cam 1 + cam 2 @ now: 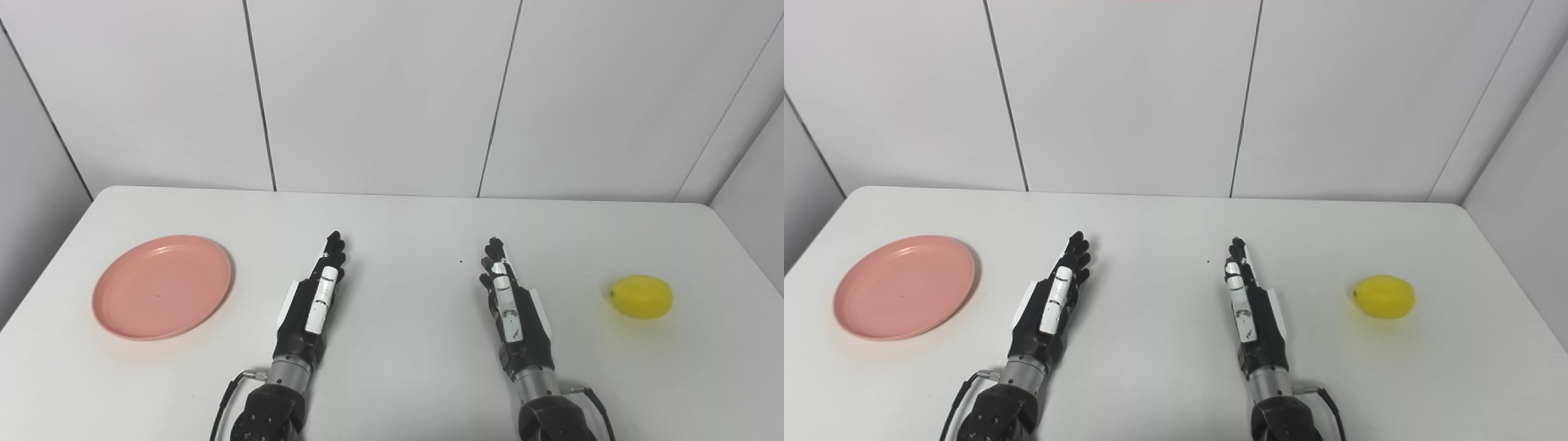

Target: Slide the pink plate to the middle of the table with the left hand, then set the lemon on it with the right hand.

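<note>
The left hand (312, 300) lies stretched out over the white table (404, 233), palm turned inward, its fingers (334, 245) straight, close together and pointing toward the back wall, holding nothing. The right hand (511, 300) mirrors it on the other side, fingers extended and empty as well. Both forearms come up from the near edge, roughly parallel, with a band of bare tabletop between them. Whether the hands touch the surface or hover just above it cannot be told.

The pink plate (162, 286) sits flat at the left of the table, well apart from the left hand and near the table's left edge. The lemon (641, 296) rests on its side at the right, well apart from the right hand, with bare table between it and the right edge.

The right eye view shows more of the side wall and table corner at the right; the left eye view shows more of the wall at the left. A small dark speck (460, 260) marks the tabletop between the fingertips. The middle of the table, ahead of both hands, is open up to the far edge beneath the panelled wall (380, 92).
</note>
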### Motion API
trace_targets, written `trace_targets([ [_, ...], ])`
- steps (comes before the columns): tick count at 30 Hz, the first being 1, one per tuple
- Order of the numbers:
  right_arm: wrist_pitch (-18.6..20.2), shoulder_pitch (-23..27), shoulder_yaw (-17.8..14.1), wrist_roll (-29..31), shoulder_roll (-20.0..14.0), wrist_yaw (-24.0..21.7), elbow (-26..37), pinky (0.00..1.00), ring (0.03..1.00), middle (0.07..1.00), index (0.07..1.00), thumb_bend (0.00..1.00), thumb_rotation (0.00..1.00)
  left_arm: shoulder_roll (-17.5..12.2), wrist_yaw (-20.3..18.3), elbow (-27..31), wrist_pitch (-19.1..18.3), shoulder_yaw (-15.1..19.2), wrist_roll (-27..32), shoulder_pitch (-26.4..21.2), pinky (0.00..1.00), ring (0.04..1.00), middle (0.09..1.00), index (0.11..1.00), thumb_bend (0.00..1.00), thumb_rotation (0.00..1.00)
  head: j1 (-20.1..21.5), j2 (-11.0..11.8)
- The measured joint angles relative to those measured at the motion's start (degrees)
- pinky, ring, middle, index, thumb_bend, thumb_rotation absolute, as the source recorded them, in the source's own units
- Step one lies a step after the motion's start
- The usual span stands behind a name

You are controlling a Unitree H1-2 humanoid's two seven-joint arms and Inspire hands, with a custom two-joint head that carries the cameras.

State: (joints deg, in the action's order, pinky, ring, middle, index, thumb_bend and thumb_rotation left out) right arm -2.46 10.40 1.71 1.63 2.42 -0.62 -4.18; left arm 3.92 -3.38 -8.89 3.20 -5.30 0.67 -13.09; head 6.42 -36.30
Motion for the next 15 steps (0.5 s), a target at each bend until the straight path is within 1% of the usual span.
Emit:
trace_targets([
  [3, -0.05, 0.00, 0.02, 0.00, 0.00, 0.00, -0.37, 1.00, 1.000, 1.000, 0.992, 0.56, 1.00, 0.00, 0.01, 0.00, 0.00, 0.03, 0.00, 0.00, 1.00, 1.000, 1.000, 0.991, 0.56, 1.00, 0.09, 0.09],
  [15, -0.28, 0.29, 0.01, -0.27, 0.00, 0.19, -0.91, 1.00, 1.000, 1.000, 0.983, 0.56, 1.00, -0.02, -0.28, -0.02, -0.15, 0.05, 0.19, 0.00, 1.00, 1.000, 1.000, 0.998, 0.59, 1.00, 0.09, 0.18],
])
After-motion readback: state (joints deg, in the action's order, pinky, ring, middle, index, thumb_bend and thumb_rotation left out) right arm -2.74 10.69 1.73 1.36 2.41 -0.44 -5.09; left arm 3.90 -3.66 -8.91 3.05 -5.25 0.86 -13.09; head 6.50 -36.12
